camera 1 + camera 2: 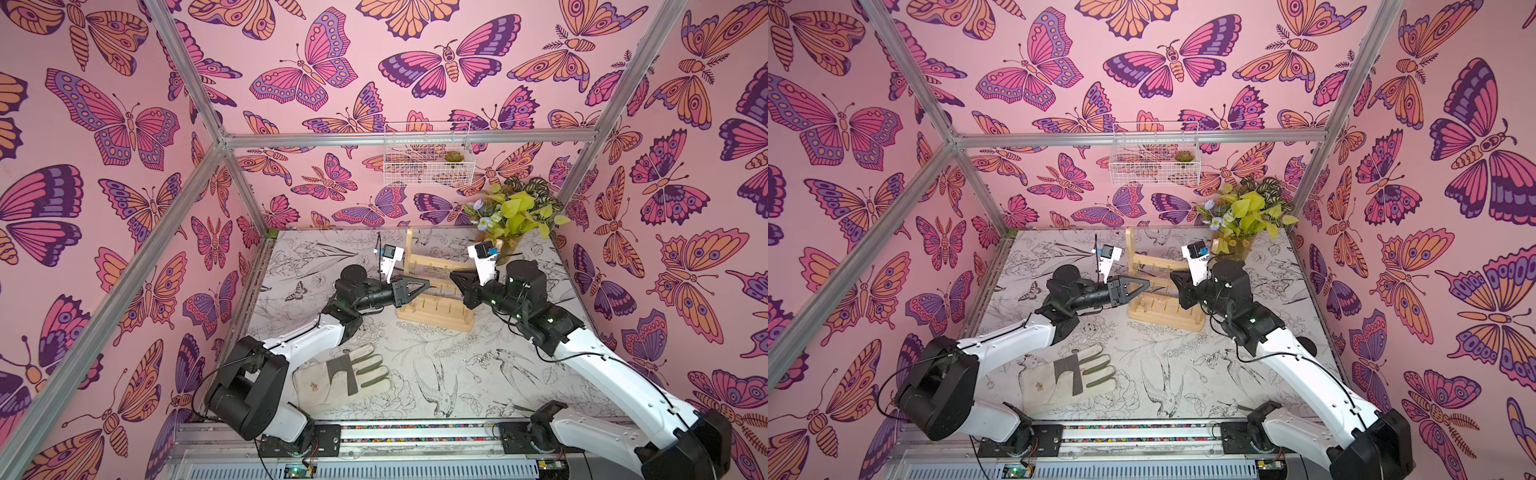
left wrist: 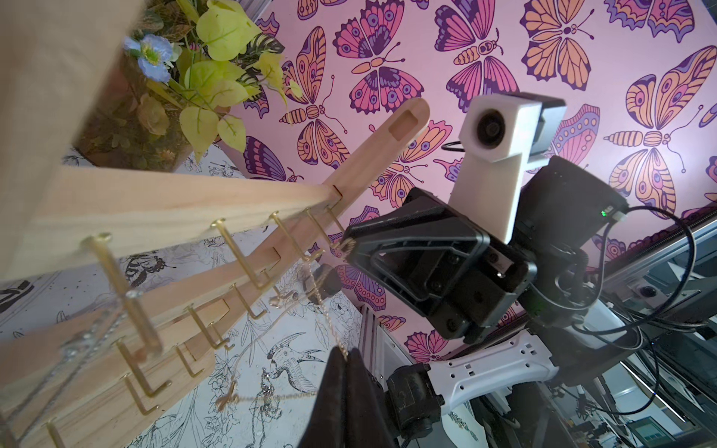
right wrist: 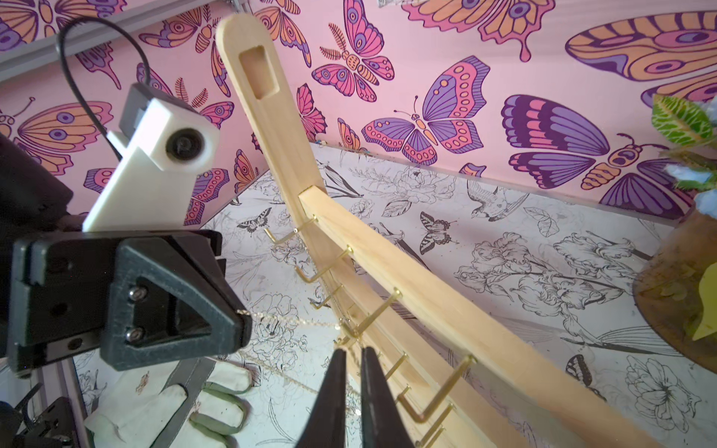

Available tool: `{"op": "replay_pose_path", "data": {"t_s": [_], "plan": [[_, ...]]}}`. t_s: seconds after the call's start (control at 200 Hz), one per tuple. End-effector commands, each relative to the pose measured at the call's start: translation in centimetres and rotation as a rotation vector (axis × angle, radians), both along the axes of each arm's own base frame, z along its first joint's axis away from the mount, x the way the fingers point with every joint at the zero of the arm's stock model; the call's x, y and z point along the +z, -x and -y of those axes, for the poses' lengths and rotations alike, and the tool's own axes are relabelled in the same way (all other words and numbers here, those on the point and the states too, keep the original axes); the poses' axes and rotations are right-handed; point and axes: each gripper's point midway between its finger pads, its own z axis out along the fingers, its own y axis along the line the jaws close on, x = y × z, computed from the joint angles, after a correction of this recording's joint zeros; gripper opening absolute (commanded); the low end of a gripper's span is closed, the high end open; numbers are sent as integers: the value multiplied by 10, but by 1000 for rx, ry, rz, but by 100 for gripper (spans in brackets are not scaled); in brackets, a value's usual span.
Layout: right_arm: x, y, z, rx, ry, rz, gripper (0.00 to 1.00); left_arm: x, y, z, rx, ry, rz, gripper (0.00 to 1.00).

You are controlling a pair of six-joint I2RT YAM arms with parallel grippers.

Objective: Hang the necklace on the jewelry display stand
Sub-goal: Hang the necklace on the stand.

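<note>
The jewelry display stand (image 1: 432, 321) (image 1: 1163, 321) is a light wooden rack with gold hooks, standing mid-table between both arms. The necklace (image 3: 295, 320) is a thin gold chain. It runs taut from my left gripper's tip to a gold hook (image 3: 351, 329) on a crossbar, and a slack loop sags below. My left gripper (image 2: 345, 351) (image 1: 428, 285) is shut on the chain (image 2: 326, 310). My right gripper (image 3: 353, 350) (image 1: 451, 274) sits at that hook with a narrow gap between its fingers and nothing visibly pinched.
A white work glove (image 1: 340, 380) lies on the patterned mat at the front left. A potted plant (image 1: 515, 212) stands in the back right corner. A white wire basket (image 1: 428, 162) hangs on the back wall. A small silvery jewelry piece (image 1: 482, 358) lies right of centre.
</note>
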Motion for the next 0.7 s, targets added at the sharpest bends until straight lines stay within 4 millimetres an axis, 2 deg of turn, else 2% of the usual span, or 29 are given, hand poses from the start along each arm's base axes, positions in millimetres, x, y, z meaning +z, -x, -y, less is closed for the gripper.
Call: {"op": "replay_pose_path", "data": {"t_s": [0.0,0.15,0.26,0.35,0.521,0.696], "plan": [[-4,5,1,12,-4,-33,14,-5,-1,1,16,-2,3,0],[-14,8,1,25,17,-60,17,-14,0,7,18,-13,-15,0],[-14,14,0,37,8,-73,18,-20,3,10,11,-22,-26,0],[-17,20,5,20,-15,-101,23,-24,3,12,12,-27,-36,0],[-38,30,12,-21,-108,-136,30,-34,3,13,19,-42,-52,0],[-62,28,18,-81,-187,-151,34,-36,6,13,3,-45,-62,0]]}}
